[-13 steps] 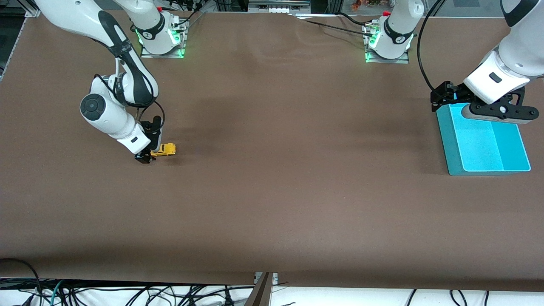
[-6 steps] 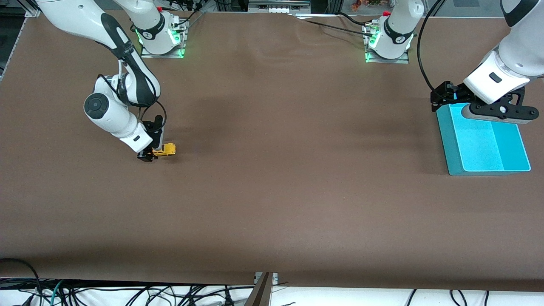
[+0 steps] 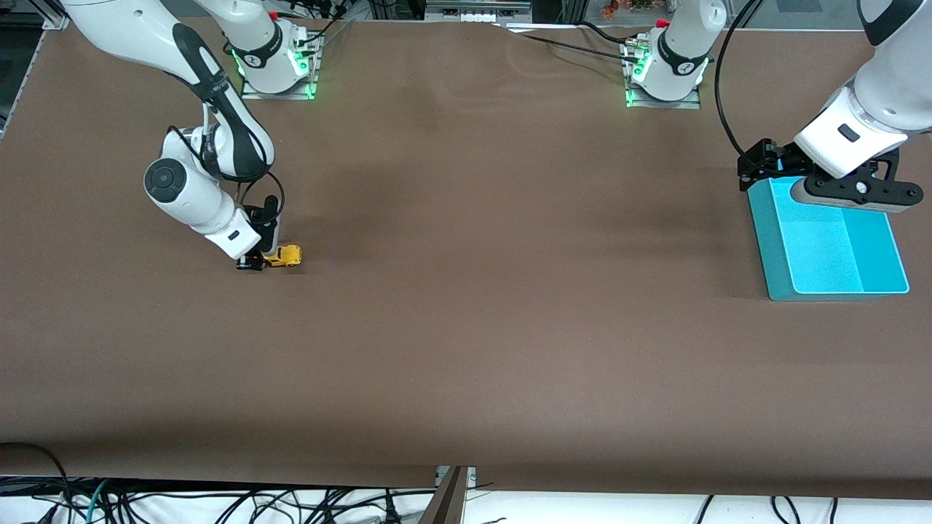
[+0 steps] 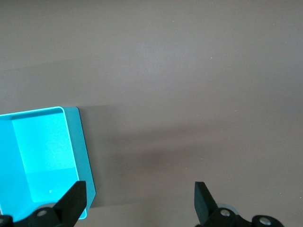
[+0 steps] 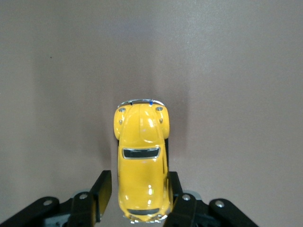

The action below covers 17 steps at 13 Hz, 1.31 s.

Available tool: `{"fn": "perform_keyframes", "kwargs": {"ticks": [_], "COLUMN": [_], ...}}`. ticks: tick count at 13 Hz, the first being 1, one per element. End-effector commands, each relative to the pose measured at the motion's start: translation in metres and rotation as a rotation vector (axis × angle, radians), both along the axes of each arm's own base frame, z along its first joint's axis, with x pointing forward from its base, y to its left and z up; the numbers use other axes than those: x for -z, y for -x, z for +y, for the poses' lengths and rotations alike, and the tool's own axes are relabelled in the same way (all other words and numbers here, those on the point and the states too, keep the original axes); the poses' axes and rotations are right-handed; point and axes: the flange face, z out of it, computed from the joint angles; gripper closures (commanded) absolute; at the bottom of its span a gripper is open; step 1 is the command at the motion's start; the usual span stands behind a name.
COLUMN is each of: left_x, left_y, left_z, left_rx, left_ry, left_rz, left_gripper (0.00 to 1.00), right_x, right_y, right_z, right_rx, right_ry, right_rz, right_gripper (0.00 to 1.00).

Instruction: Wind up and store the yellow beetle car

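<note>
Front view: I've got the right gripper [image 3: 253,263] down at table [image 3: 466,349] level toward the right arm's end, its tips at the rear of the yellow beetle car [image 3: 285,255]. Car sits on its wheels on the brown table, nose pointing toward the left arm's end. The left gripper [image 3: 848,191] hangs over the teal bin [image 3: 874,287] at the left arm's end, well apart from the car; that arm waits. Bin looks empty.

Left wrist view: I see both fingers [image 4: 72,204] wide apart w/ nothing between them, only bare table below. One corner of the teal bin [image 4: 81,142] shows beside one finger, its inside lit bright.

Right wrist view: car [image 5: 142,161] fills the middle, roof and rear window toward me, front bumper pointing away. Black fingers [image 5: 102,190] sit on both sides of the car's rear half, closing in, with a small gap still showing, so I read it as not yet clamped on the car. Wheels on the table as far as I can tell.
</note>
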Motion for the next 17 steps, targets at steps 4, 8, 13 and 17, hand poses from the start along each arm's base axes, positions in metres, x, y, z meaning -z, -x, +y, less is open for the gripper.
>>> {"fn": "perform_keyframes", "kwargs": {"ticks": [4,8,13,17], "left_x": [-0.005,-0.005,-0.005,-0.005], "left_y": [-0.003,-0.003,-0.003,-0.003], "left_z": [-0.002,-0.001,-0.001,0.000], "left_rx": [-0.010,-0.011,-0.011,-0.011], "left_ry": [0.022,0.022,0.022,0.022], "left_rz": [0.011,0.011,0.011,0.011], "left_gripper": [0.00,0.00,0.00,0.00], "right_x": [0.000,0.000,0.007,0.016], "right_y": [0.006,0.005,0.004,0.004], "right_z": [-0.003,-0.002,-0.009,-0.031], "right_rx": [-0.021,-0.067,-0.090,-0.105], "right_ry": [0.000,-0.002,-0.004,-0.005], "right_rz": [-0.013,-0.014,-0.022,-0.015], "right_gripper": [0.53,0.54,0.54,0.54]}}
